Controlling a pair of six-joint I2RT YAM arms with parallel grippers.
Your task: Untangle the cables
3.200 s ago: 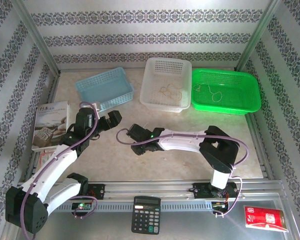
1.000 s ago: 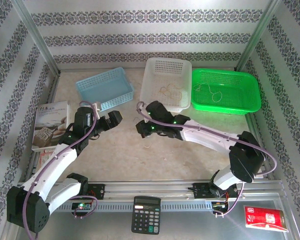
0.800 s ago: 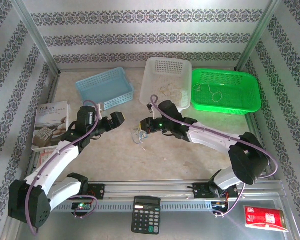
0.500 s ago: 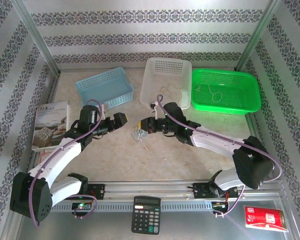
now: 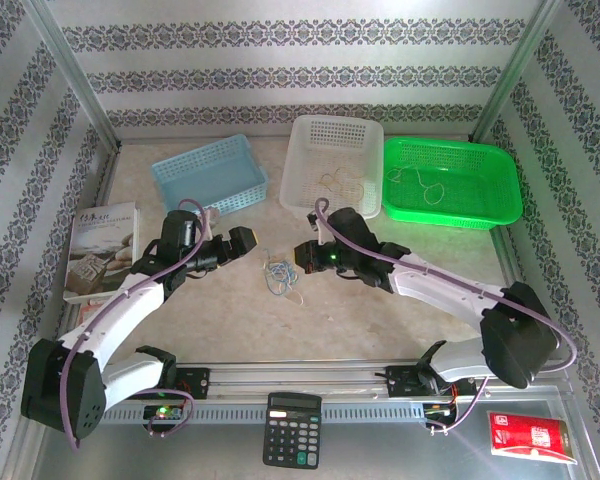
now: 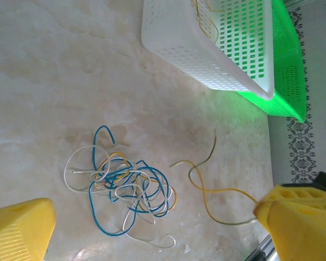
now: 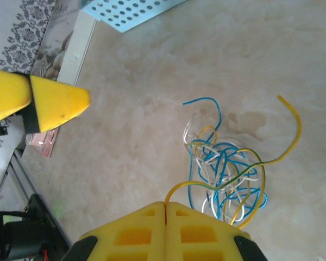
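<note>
- Patterned wallpaper closes in a pale marbled table [image 5: 230, 310] that carries a blue basket [image 5: 220, 210], a white basket [image 5: 325, 212] and a green basket [image 5: 445, 218] along its far side.
- The cables [image 5: 280, 278] lie in a small tangle of blue, white and yellow loops on the bare table, in front of the white basket and between the two end effectors.
- The right end effector [image 7: 165, 207] has its yellow fingers pressed together on one end of a yellow cable [image 6: 228, 190], which trails from the seam across the tangle and curls away beyond it.
- The left end effector [image 5: 242, 240] holds its fingers [image 6: 19, 231] wide apart, gripping nothing; in its wrist view the tangle lies on the table between them.
- Thin tan loops [image 5: 335, 183] lie in the white basket, and a whitish strand [image 5: 420, 185] lies in the green basket.
- A book [image 5: 100, 250] lies at the table's left edge; a calculator [image 5: 292, 430] and a red packet [image 5: 530, 435] lie at the near edge.
</note>
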